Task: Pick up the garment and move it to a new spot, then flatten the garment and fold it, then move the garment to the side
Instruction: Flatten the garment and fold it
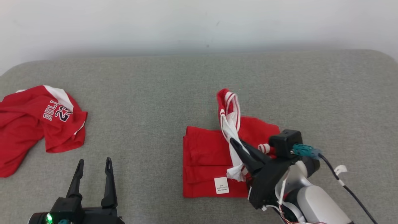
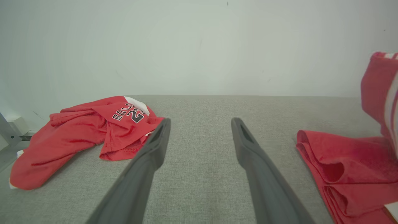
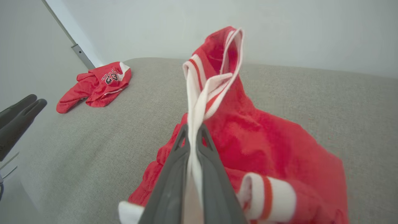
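The garment (image 1: 205, 158) is red with white-and-red striped trim, lying partly folded on the grey surface at centre right. My right gripper (image 1: 233, 143) is shut on its white striped edge and lifts that part up; in the right wrist view the trim (image 3: 194, 102) runs between the closed fingers (image 3: 174, 174). The garment's folded left edge (image 2: 335, 161) lies to the right in the left wrist view. My left gripper (image 1: 93, 166) stands open at the lower left, apart from the garment, nothing between its fingers (image 2: 149, 155).
A second red jersey (image 1: 37, 124) with lettering and a number lies crumpled at the far left (image 2: 80, 133) (image 3: 96, 84). The grey padded surface (image 1: 155, 93) ends at a pale wall behind. A metal bracket (image 2: 9, 133) stands at the left edge.
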Motion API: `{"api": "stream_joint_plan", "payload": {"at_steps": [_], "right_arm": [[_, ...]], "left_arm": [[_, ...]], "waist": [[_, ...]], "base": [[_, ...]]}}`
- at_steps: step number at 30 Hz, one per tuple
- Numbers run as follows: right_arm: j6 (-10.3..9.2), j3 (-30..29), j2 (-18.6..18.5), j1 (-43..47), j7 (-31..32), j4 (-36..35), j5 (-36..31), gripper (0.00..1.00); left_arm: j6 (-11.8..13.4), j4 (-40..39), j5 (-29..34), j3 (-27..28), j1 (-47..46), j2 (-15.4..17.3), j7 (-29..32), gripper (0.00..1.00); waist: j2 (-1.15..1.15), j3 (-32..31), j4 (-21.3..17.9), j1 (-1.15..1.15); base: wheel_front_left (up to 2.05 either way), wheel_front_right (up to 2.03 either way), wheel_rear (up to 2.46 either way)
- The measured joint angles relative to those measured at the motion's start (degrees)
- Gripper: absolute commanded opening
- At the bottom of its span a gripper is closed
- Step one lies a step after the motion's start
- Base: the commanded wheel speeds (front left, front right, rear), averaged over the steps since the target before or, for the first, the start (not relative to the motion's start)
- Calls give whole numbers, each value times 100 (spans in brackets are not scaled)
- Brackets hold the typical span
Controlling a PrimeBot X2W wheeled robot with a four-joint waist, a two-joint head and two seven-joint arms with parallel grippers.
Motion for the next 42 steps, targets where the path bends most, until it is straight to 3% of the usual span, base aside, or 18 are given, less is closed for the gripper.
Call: {"api": "stream_joint_plan", "payload": {"at_steps": [14, 15, 16, 21, 27, 34, 42], "right_arm": [[-1, 420, 601, -562, -709, 1997, -60, 0], [-1, 439, 623, -600, -797, 2090, -56, 33], [-1, 492, 635, -643, -893, 2152, -53, 100], [-1, 578, 608, -829, -1440, 2150, 57, 100], [0, 205, 110, -848, -1835, 1380, 109, 100], [-1, -527, -352, -226, -1505, 764, 202, 100], [-1, -428, -264, -124, -1185, 758, 279, 100]], "left_arm": [[-98, 157, 58, -69, -238, -116, 0, 100], [-102, 162, 59, -67, -246, -120, 0, 100], [-102, 170, 62, -58, -249, -122, 0, 100], [-102, 199, 77, 14, -243, -126, 0, 100], [-101, 197, 104, 100, -193, -119, 0, 100], [-102, 132, 116, 138, -147, -125, 0, 100], [-144, 124, 141, 131, -169, -133, 0, 100]], "waist": [[0, 269, 430, 1], [0, 280, 441, 1], [0, 286, 448, 1], [0, 225, 404, 1], [0, 120, 268, 0], [0, 98, 129, 0], [0, 192, 132, 0]], "base": [[0, 0, 0], [0, 0, 0], [0, 0, 0], [0, 0, 0], [0, 0, 0], [0, 0, 0], [0, 0, 0]]}}
